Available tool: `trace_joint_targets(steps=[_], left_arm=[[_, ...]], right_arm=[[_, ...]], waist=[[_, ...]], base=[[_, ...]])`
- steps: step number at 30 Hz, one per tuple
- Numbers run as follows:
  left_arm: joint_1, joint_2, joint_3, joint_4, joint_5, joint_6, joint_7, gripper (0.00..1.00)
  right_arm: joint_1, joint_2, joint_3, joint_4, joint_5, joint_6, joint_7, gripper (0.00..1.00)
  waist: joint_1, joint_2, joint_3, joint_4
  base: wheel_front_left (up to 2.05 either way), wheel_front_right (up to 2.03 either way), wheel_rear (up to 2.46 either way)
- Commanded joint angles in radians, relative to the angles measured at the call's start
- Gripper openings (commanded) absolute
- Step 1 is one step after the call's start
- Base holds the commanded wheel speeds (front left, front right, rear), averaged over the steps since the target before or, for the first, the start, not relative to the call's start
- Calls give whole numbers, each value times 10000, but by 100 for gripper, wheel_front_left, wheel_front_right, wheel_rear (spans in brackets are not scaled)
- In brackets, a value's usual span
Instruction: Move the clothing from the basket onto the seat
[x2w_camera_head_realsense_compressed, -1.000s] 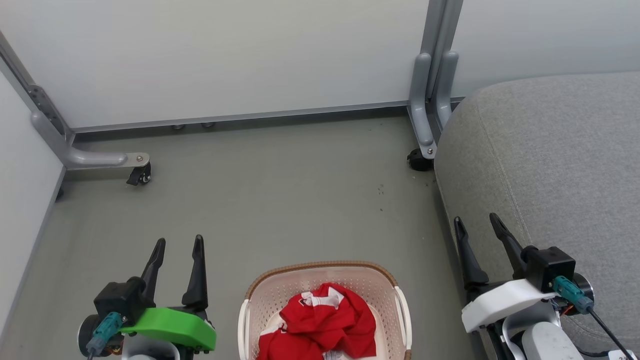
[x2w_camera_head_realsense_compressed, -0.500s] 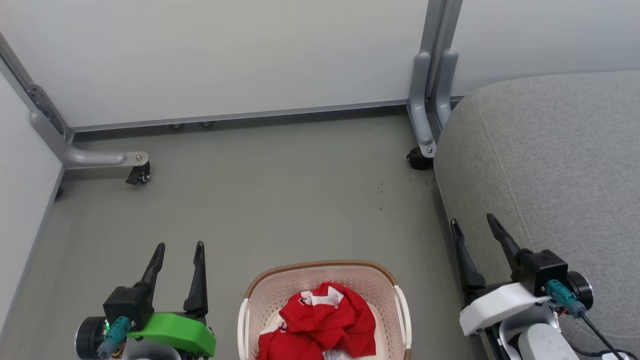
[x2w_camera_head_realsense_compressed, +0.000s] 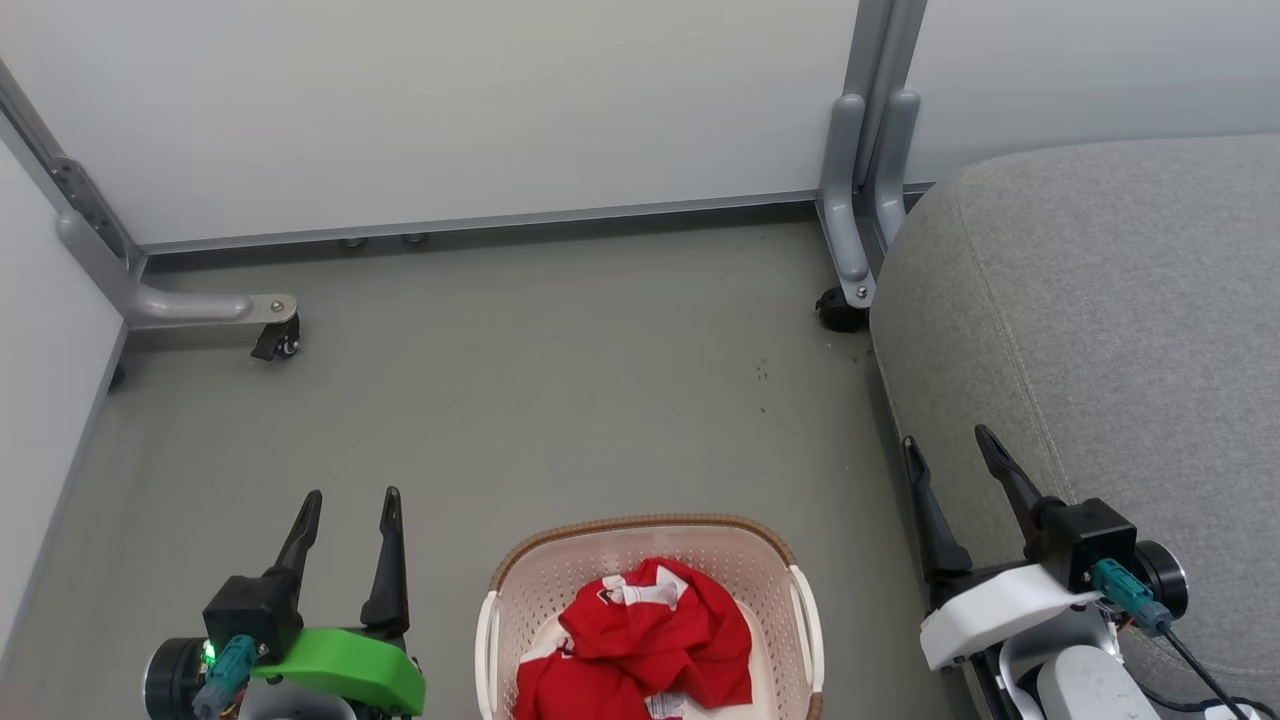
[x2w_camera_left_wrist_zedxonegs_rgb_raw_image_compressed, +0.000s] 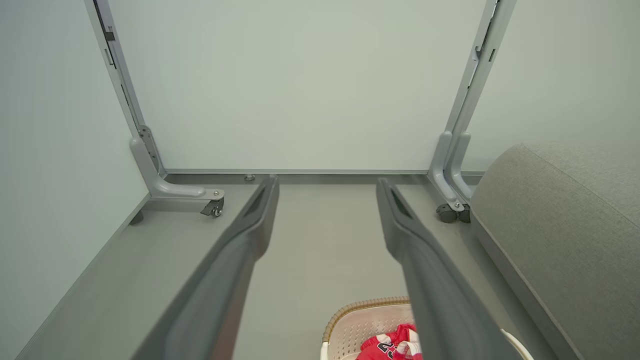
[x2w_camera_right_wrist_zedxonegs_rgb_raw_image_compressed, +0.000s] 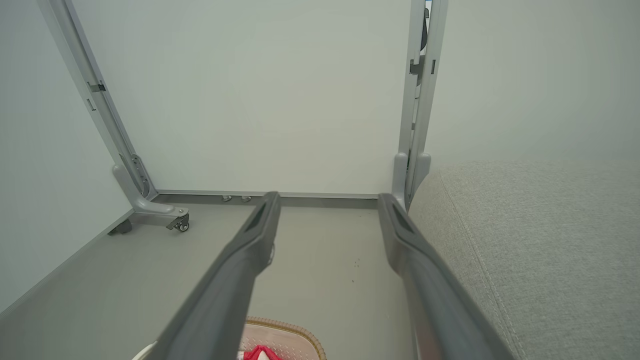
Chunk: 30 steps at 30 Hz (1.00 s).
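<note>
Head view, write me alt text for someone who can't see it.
A cream basket holding crumpled red clothing sits on the grey floor at bottom centre, between the open left gripper and the open right gripper. A large grey seat takes up the right side, with pale wall panels behind.

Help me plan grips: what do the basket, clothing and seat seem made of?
Basket: probably moulded cream plastic, matte, perforated walls, brown woven-look rim. Clothing: soft red fabric, judging by crumpled folds; white trim. Seat: grey woven upholstery, matte, with visible weave and stitched seam.
</note>
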Motion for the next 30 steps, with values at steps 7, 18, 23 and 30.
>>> trace_joint_targets(steps=[7, 18, 23, 30], left_arm=[[-101, 1, 18, -23, 87, -32, -39, 100], [-1020, 2, -939, 130, 13, -32, -37, 100], [-1752, 5, -1891, 596, 42, -32, -36, 100], [-3064, 14, -3106, 2000, 47, -32, -31, 100]], right_arm=[[-99, -36, -45, -15, -7, 1, -44, 100], [-615, -34, -175, -510, -59, 1, -38, 100], [-1102, -34, -120, -830, -67, 1, -39, 100], [-1973, -33, 8, -1409, -7, 1, -39, 100]], waist=[[-1, -1, 94, -38], [-1, -1, 1296, -196], [-1, -1, 2400, -385], [-1, -1, 4117, -822]], base=[[0, 0, 0], [0, 0, 0], [0, 0, 0], [0, 0, 0]])
